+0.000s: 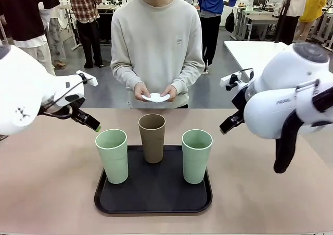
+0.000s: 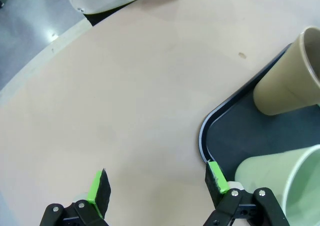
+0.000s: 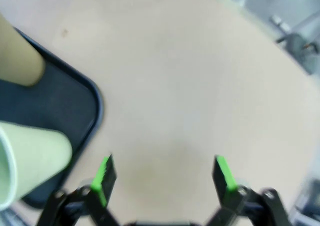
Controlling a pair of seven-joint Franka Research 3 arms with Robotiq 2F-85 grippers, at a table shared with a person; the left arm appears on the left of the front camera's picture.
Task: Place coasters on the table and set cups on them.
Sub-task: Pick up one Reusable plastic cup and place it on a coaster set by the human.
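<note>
Tools first: the left tool (image 2: 157, 178) and the right tool (image 3: 162, 168) both have their jaws spread wide and carry nothing. Each hangs over bare table (image 1: 47, 183), one just beside each side of the tray (image 1: 156, 190). The tray lies by the table's near edge, in the middle. All three cups stand upright on it: the left green cup (image 1: 112, 156), the right green cup (image 1: 196, 156) and, at its far edge, the brown cup (image 1: 152, 137). At the table's far edge a person (image 1: 156, 42) holds the white coasters (image 1: 155, 97) in both hands, not yet on the table. I judge the task is at its start. The coasters must be laid down first, so no cup should be lifted before a coaster lies ready.
</note>
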